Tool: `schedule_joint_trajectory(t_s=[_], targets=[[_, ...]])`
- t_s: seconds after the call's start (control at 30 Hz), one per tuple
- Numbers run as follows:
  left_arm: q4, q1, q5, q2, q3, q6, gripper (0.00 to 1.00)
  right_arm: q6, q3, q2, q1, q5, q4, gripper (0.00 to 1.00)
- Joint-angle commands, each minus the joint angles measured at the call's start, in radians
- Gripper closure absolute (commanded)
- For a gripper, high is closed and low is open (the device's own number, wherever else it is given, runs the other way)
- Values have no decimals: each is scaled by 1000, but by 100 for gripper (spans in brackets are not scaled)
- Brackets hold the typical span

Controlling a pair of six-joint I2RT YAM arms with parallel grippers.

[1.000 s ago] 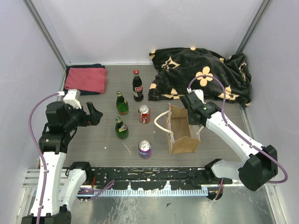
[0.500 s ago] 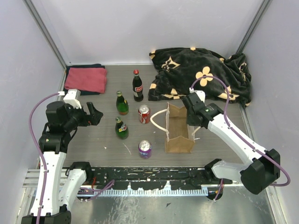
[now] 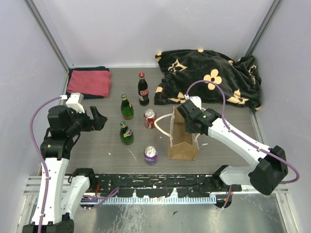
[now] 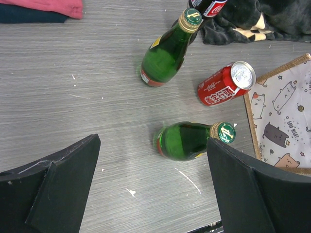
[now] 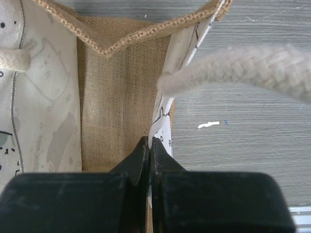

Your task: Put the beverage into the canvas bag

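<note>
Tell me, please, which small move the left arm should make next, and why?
Probably move the open left tool over the nearer green bottle, which stands to the right of its fingers; the right tool is shut on the wall of the canvas bag, holding it.

A black blanket (image 3: 209, 77) with cream flowers is lying crumpled at the far right corner of the grey wood-grain counter (image 3: 97, 145). A pink towel (image 3: 90, 82) is sitting folded at the far left corner, resting on a dark blue cloth (image 4: 29, 17) that is peeking out along its edges. A black toothed strip (image 3: 160, 180) is running along the near edge, and a pale scratch (image 3: 132, 155) is showing on the counter.
</note>
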Motion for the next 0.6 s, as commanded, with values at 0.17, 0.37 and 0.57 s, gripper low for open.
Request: schedule_joint_trajectory(t_s=[0.17,0.37,0.57], targets=[[5,6,18,-10,-15,-9,2,37,13,-25,21,70,-21,99],[2,8,16,-9,-10,-9,2,21,62,-16,22,119,-36,79],[2,7,18,-6,-5,-7,2,1,94,-92,22,93,16,38]])
